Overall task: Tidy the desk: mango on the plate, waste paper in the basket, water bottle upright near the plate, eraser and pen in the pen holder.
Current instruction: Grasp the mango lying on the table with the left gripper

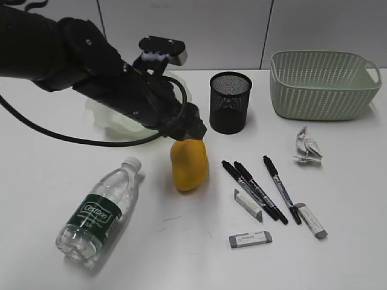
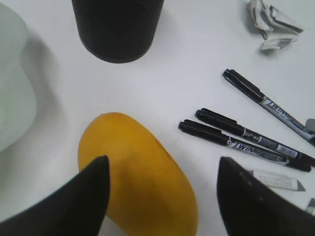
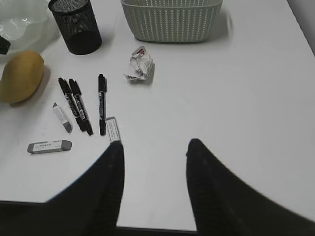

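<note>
**A:** What lay nearest the camera?

**B:** The water bottle point(image 1: 98, 210), clear with a dark green label, lay on its side at the front left of the white surface point(image 1: 181, 254). Behind it and to the right lay the yellow-orange mango point(image 1: 188, 164).

**A:** Where were your fingers?

**B:** My left fingers point(image 2: 162, 196) were over the mango and spread apart. One finger overlapped the fruit's edge in the wrist view; the other stood clear of it on the far side, over bare surface. I could not tell whether either touched the fruit. My right fingers point(image 3: 155, 167) were apart with nothing between them, well away from everything, over open surface.

**A:** And the other things?

**B:** The pale green plate point(image 1: 110, 121) sat behind my left arm, largely hidden by it. The black mesh pen holder point(image 1: 230, 101) stood upright just behind the mango. The sage-green basket point(image 1: 323, 84) sat at the back right, with the crumpled waste paper point(image 1: 307, 145) on the surface in front of it. Three black pens point(image 1: 260, 188) lay side by side right of the mango, with three grey-and-white erasers point(image 1: 250, 239) near their front ends.
</note>
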`<state>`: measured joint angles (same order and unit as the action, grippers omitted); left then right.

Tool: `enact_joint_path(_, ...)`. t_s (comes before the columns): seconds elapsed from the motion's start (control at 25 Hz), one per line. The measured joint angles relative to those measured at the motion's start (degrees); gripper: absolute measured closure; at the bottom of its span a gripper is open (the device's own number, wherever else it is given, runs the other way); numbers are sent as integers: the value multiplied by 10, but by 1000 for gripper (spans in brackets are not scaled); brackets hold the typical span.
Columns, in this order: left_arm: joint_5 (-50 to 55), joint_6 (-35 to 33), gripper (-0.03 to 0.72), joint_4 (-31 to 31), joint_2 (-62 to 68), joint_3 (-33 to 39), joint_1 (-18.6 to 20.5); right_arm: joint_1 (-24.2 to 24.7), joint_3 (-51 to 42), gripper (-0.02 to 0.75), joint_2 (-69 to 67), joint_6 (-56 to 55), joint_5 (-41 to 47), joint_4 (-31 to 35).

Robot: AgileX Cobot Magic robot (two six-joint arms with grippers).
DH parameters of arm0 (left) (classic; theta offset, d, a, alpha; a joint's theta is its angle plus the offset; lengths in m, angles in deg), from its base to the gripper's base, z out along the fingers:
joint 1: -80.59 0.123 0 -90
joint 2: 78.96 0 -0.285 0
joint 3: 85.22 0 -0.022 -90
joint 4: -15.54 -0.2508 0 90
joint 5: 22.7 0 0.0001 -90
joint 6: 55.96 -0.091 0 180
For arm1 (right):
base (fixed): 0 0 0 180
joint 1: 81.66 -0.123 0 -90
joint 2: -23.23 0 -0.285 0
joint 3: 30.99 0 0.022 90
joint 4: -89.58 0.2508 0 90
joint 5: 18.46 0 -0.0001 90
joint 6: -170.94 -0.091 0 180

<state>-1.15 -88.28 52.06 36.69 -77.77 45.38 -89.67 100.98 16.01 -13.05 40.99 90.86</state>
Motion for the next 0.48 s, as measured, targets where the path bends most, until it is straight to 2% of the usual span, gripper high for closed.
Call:
enact_joint_path(0.12, -2, 38, 155, 0, 23, -14, 0, 0, 0, 396, 0, 0, 0, 1)
enact_joint_path(0.32, -10, 149, 145, -3, 64, -45, 0, 0, 0, 396, 0, 0, 0, 6)
enact_joint_path(0.4, -7, 199, 144, -22, 82, -60, -1, 0, 0, 396, 0, 0, 0, 7)
enact_joint_path(0.48, -4, 255, 144, -68, 93, -77, -5, 0, 0, 396, 0, 0, 0, 7)
